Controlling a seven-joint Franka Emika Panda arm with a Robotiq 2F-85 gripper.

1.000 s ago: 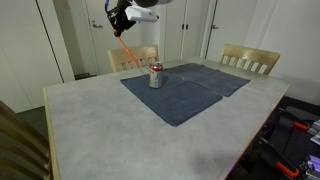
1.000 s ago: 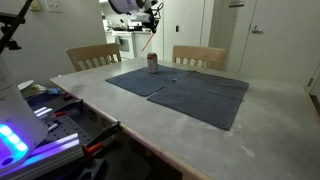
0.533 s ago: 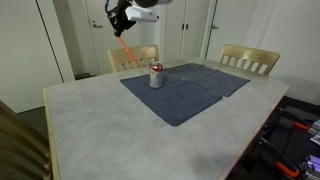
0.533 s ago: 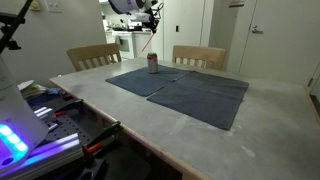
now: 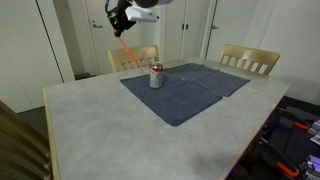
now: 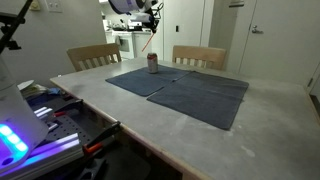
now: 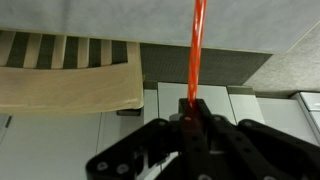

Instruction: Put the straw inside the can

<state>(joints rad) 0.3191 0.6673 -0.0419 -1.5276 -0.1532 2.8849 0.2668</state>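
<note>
The can, silver with a red and white label, stands upright on the dark blue cloth; it also shows in an exterior view. My gripper is high above the table's far edge, behind and above the can, shut on the red-orange straw, which hangs slanting down from the jaws. The gripper and straw also show in an exterior view. In the wrist view the straw runs straight out from the shut jaws of the gripper. The can is out of the wrist view.
Two wooden chairs stand at the table's far side. The grey table spreads wide round the cloth. Gear with cables sits by a table corner. Doors and walls are behind.
</note>
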